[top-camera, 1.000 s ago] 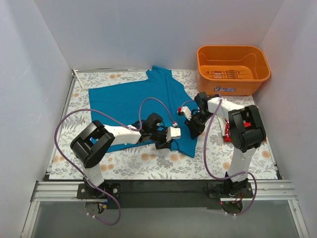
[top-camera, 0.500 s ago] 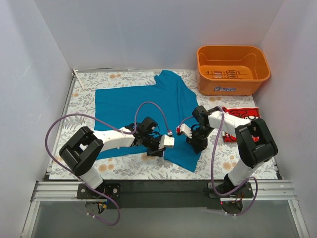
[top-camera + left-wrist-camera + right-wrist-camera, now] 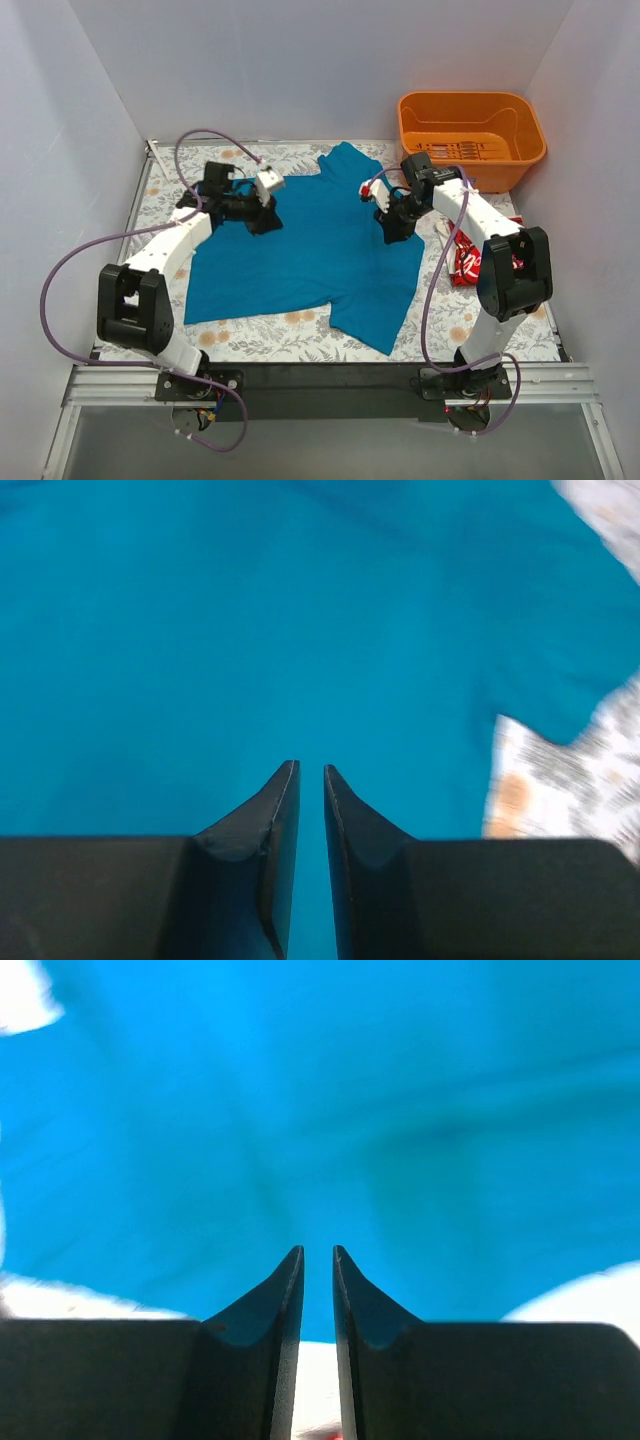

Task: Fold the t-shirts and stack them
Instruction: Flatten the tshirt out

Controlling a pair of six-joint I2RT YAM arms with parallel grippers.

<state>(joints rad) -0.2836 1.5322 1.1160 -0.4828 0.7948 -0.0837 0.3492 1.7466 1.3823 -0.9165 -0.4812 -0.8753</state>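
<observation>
The teal-blue t-shirt (image 3: 310,250) lies spread open on the floral table, collar toward the right. My left gripper (image 3: 262,220) hovers over its upper left part, and its jaws stand almost together with nothing between them. In the left wrist view the gripper (image 3: 311,770) has mostly teal cloth (image 3: 300,630) below it. My right gripper (image 3: 393,230) is over the shirt's upper right edge, also almost shut and empty; the right wrist view (image 3: 318,1252) shows the teal cloth (image 3: 330,1110). The red t-shirt (image 3: 462,262) lies crumpled at the right, partly behind my right arm.
The orange plastic basket (image 3: 520,150) stands at the back right corner. White walls close in the table on the left, back and right. Purple cables loop from both arms over the table's left side and right front.
Both grippers have left the shirt's near edge and moved to its far part, the left one toward the hem, the right one by the collar. The teal shirt now lies flatter and closer to the front.
</observation>
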